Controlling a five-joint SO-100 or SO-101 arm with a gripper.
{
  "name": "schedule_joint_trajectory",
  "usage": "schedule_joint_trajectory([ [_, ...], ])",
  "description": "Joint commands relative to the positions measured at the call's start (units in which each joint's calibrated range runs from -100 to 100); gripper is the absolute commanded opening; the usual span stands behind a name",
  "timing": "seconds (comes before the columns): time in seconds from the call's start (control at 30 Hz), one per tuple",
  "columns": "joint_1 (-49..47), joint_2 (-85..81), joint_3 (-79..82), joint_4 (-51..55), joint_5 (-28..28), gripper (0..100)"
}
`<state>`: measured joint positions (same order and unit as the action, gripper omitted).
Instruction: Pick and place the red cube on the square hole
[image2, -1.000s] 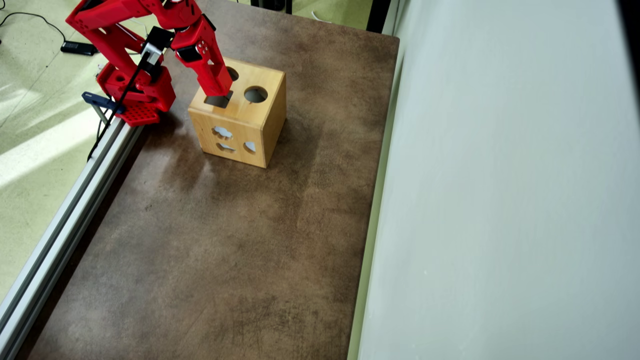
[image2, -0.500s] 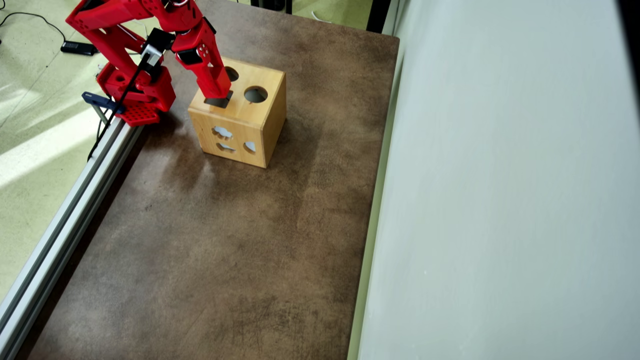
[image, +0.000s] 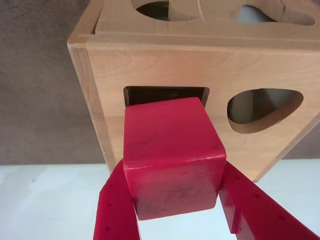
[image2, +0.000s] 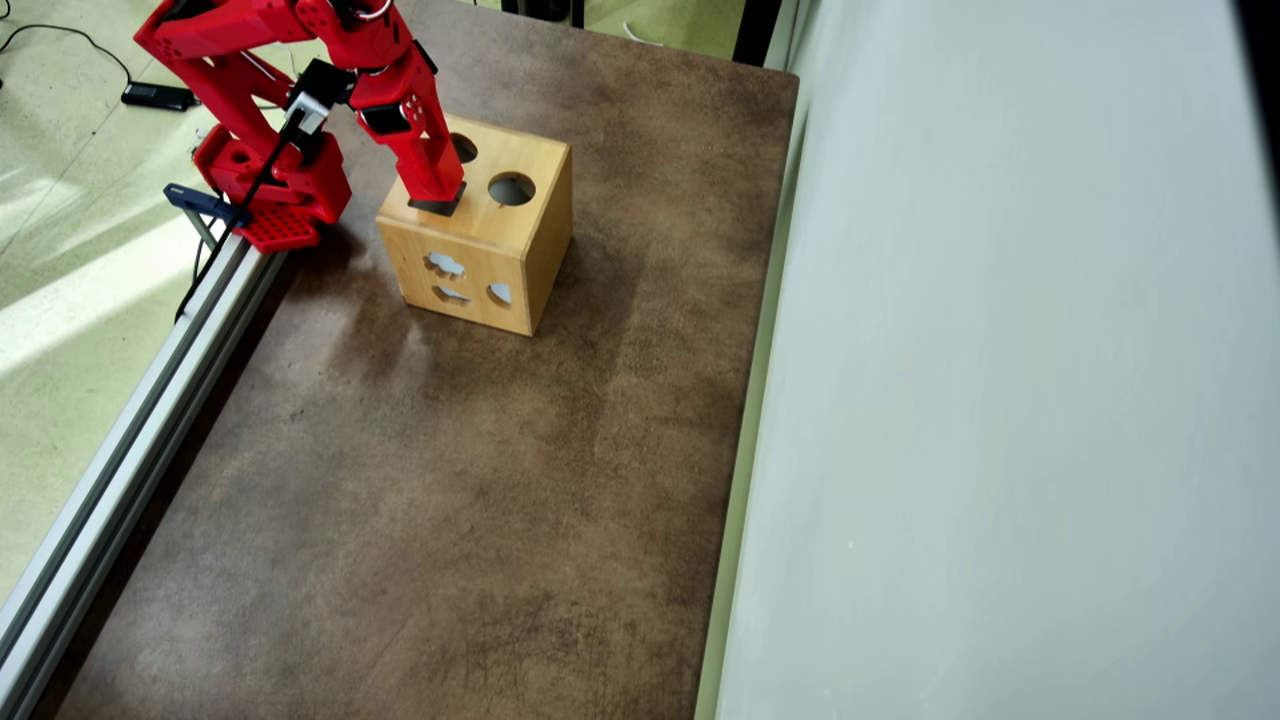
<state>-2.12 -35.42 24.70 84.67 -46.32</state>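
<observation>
In the wrist view, the red cube (image: 172, 157) fills the lower middle of the frame, pinched between the two red fingers (image: 116, 210) of the gripper (image: 175, 200), which press on its left and right sides. The cube is matte, bright red, with softly rounded edges and faint dark scuffs on its near face. Its far edge sits right at the square hole (image: 166, 95), a dark cutout in the pale face of the wooden box (image: 107, 80); only a thin dark strip of the hole shows above the cube. To the right in the frame is a rounded, heart-like cutout (image: 264, 109), and more cutouts sit along the top edge. In the overhead view, the red arm (image2: 395, 90) reaches from the upper left down onto the top of the box (image2: 520, 250), which stands on the brown table (image2: 450, 480) in the upper left area. Compared with half a second ago, the gripper tip (image2: 437, 193) has shifted slightly down in the frame, and less of the dark square opening (image2: 438, 207) is uncovered below it. The cube itself cannot be made out here. The round hole (image2: 511, 188) beside it stays clear.
</observation>
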Motion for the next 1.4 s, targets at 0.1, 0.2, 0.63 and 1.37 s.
schedule_joint_trajectory([
  [0.1, 0.3, 0.4, -0.3, -0.7, -0.2, 2],
  [0.2, 0.3, 0.5, -0.3, -0.7, -0.2, 2],
  [0.63, 0.2, -0.2, 3.7, -0.7, -0.2, 2],
  [1.37, -0.3, -0.1, 3.7, 0.5, -4.0, 2],
])
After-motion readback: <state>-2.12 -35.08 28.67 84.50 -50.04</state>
